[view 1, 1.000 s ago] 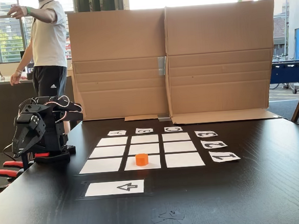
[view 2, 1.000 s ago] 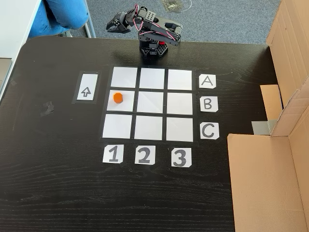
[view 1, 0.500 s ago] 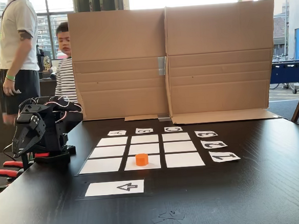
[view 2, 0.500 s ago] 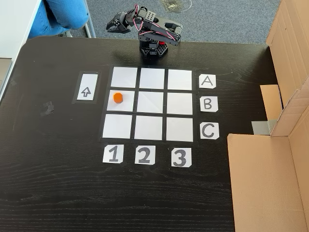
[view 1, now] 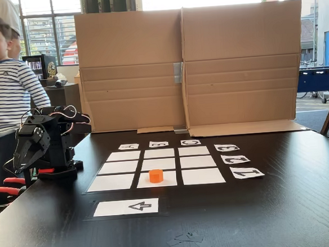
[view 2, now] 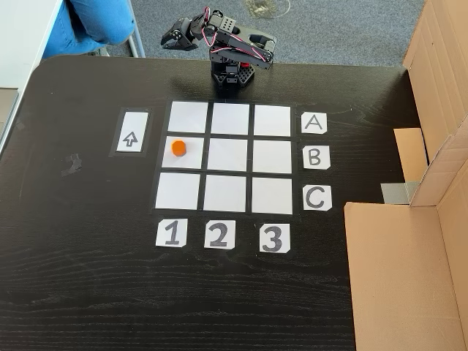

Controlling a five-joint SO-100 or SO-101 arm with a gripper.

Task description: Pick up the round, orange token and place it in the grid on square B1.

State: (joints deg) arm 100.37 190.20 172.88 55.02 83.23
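Note:
The orange token (view 1: 156, 175) (view 2: 178, 148) sits upright on square B1 (view 1: 167, 181) (view 2: 193, 158) of the grid (view 1: 197, 162) (view 2: 229, 155), with nothing touching it. The black arm is folded at the table's edge, well away from the grid. Its gripper (view 1: 20, 163) (view 2: 169, 40) hangs out past that edge, pointing away from the squares. The fingers appear shut with nothing between them.
A white arrow card (view 1: 128, 207) (view 2: 131, 132) lies beside row 1. A tall cardboard wall (view 1: 188, 65) (view 2: 395, 270) closes the side opposite the arrow card. Red-handled clamps (view 1: 5, 188) hold the arm's base. A person in a striped shirt (view 1: 7, 95) stands behind the arm.
Behind the arm, a standing person in a white shirt has moved to the left and a person in a striped shirt has come in. Arm and token have not moved.

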